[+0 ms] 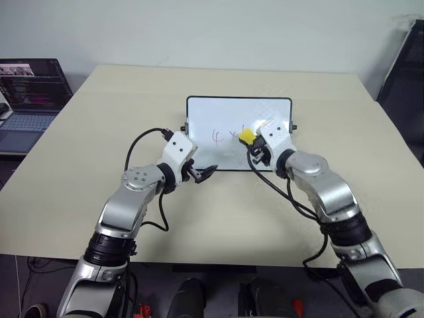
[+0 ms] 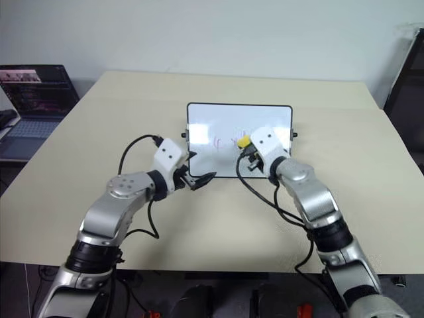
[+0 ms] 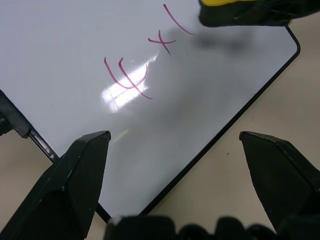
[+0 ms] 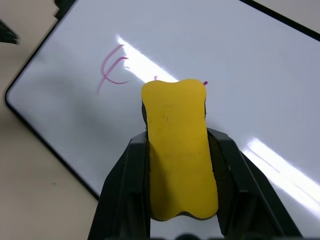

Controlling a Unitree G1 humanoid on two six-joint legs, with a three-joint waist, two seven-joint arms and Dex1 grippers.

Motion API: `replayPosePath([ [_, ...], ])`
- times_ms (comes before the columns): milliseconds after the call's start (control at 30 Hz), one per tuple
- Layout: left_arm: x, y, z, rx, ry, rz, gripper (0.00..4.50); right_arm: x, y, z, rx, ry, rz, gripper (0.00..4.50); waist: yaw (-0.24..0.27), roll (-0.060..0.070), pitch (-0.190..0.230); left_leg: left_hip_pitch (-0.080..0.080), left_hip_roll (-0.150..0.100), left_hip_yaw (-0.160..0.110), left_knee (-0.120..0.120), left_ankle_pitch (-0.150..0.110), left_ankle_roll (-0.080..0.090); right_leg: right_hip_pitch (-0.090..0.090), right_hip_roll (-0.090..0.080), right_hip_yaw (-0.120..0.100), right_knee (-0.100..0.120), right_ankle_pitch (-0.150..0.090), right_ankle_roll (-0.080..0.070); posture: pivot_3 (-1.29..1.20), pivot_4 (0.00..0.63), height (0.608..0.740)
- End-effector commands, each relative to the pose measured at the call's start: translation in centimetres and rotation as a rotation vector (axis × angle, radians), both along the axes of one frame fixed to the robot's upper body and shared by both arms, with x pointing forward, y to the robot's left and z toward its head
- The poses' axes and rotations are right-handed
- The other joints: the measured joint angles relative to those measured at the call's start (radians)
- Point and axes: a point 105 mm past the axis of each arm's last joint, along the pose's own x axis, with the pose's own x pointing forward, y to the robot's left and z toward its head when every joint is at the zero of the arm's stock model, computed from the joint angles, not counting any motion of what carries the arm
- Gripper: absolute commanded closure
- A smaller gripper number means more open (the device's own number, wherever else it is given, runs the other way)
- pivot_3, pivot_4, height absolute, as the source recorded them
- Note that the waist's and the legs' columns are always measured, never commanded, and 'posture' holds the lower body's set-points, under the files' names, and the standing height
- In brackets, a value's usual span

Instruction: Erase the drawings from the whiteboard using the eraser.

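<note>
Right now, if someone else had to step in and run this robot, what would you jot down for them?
Right gripper: fingers shut on the yellow eraser, held in front of the whiteboard right by the drawings.
Left gripper: fingers open, holding nothing, at the board's lower left edge.
Whiteboard stands upright in the middle of the table. A laptop sits off to the left.
Done: eraser picked up and brought to the board.
Left: the pink marks are all still there, a "4"-like sign, an "x" and a stroke. Wipe them off; the left gripper seems placed to steady the board.
</note>
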Motion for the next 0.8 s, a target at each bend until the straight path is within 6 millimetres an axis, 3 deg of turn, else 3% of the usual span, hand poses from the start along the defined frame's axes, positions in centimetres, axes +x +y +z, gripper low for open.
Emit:
replayPosePath([
  [33,-0.2,-0.4,1.7,0.010,-0.061,-0.020,0.00,1.5,0.4,2.3,0.021,-0.086,-0.001,3.30,0.000,0.000,0.000,0.000,0.000,0.000,0.000,0.000,0.000,0.000,0.000,0.000,0.000,0.000,0.000,0.00,0.150,0.740],
  [233,-0.5,-0.6,2.1,0.012,-0.059,-0.030,0.00,3.8,0.7,3.0,0.000,-0.125,-0.035,3.30,0.000,0.000,0.000,0.000,0.000,0.000,0.000,0.000,0.000,-0.001,0.000,0.000,0.000,0.000,0.000,0.00,0.150,0.740],
  [367,-0.5,-0.6,2.1,0.027,-0.059,-0.036,0.00,4.3,0.3,1.9,-0.040,-0.096,-0.043,3.30,0.000,0.000,0.000,-0.001,0.000,0.000,0.000,0.000,0.000,-0.001,0.000,0.000,0.000,0.000,0.000,0.00,0.150,0.740],
  [700,-0.8,-1.1,2.0,0.020,-0.049,-0.071,0.00,1.6,-1.6,-3.0,-0.186,0.043,0.013,3.31,0.001,0.000,0.000,0.000,0.000,-0.002,0.001,0.000,0.000,0.000,-0.001,-0.001,0.001,0.000,0.000,0.00,0.150,0.740],
  [800,-0.7,-1.1,2.0,0.022,-0.049,-0.077,0.00,0.9,-1.7,-3.5,-0.211,0.060,0.025,3.31,0.001,0.000,0.000,0.001,0.000,-0.002,0.001,0.000,0.000,0.002,0.000,-0.001,0.001,0.000,0.000,0.00,0.150,0.740],
])
